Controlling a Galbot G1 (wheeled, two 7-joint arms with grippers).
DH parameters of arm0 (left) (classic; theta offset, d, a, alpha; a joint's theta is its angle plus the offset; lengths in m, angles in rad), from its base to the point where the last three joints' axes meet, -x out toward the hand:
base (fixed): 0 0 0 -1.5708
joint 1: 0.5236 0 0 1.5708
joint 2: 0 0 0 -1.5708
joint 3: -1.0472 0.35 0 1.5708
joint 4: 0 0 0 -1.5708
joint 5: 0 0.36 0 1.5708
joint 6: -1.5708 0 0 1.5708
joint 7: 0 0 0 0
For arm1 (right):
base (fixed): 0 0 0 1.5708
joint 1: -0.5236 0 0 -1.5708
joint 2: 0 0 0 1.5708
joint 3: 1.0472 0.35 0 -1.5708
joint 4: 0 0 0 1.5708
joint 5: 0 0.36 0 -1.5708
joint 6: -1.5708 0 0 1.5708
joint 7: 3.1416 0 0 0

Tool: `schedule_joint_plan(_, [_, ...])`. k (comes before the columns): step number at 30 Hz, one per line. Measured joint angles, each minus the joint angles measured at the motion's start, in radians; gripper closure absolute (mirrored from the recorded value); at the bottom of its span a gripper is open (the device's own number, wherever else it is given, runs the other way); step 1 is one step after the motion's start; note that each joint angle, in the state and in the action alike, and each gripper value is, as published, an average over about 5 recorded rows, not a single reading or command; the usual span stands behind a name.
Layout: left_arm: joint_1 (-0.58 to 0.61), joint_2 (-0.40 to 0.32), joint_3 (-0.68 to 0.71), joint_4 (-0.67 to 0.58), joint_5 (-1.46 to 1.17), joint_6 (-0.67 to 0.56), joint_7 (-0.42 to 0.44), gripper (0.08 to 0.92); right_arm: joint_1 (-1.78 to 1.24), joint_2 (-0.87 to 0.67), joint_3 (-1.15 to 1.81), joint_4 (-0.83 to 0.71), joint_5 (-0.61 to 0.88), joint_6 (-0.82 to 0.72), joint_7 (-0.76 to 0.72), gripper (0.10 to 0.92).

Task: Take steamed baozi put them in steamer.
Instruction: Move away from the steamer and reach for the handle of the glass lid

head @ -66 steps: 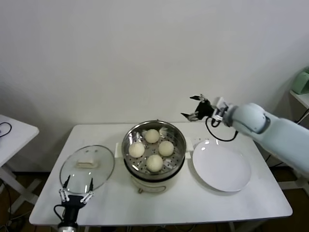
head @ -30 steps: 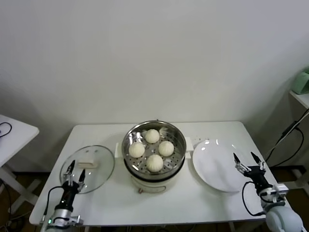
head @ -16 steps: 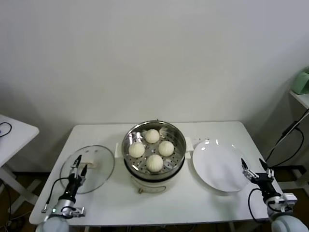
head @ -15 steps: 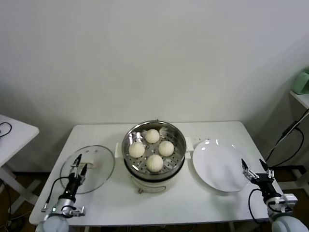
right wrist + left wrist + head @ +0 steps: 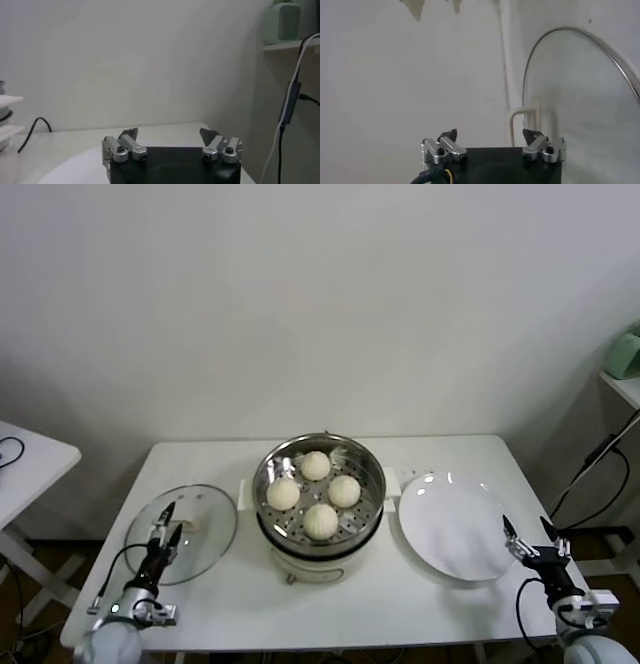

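Note:
Several cream-white baozi (image 5: pixel 321 520) sit on the perforated tray inside the steel steamer (image 5: pixel 372 489) at the table's middle. My left gripper (image 5: pixel 166 521) is open and empty at the near left, over the left part of the glass lid (image 5: pixel 195 524); the lid also shows in the left wrist view (image 5: pixel 585 100), beyond the gripper (image 5: pixel 490 135). My right gripper (image 5: pixel 529 533) is open and empty at the near right, beside the plate's right edge. In the right wrist view the gripper (image 5: pixel 170 132) points over the table.
An empty white plate (image 5: pixel 455 524) lies right of the steamer. The white table (image 5: pixel 220 459) ends close to both grippers at its near edge. A second small table (image 5: pixel 30 454) stands far left. A black cable (image 5: pixel 600 454) hangs at the right.
The right arm swung from high behind the steamer down to the near right corner. Both grippers have settled low by the table's near edge, barely moving in the last half second.

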Motion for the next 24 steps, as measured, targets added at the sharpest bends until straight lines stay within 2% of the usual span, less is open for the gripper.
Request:
schedule_joint_plan(11, [-0.041, 0.018, 0.020, 0.019, -0.001, 0.018, 0.004, 0.200, -0.012, 0.010, 0.000, -0.002, -0.003, 0.008, -0.004, 0.203])
schedule_joint_plan(24, [-0.069, 0.021, 0.031, 0.067, -0.004, 0.025, 0.008, 0.556, -0.019, 0.025, 0.001, -0.002, -0.005, 0.016, -0.004, 0.203])
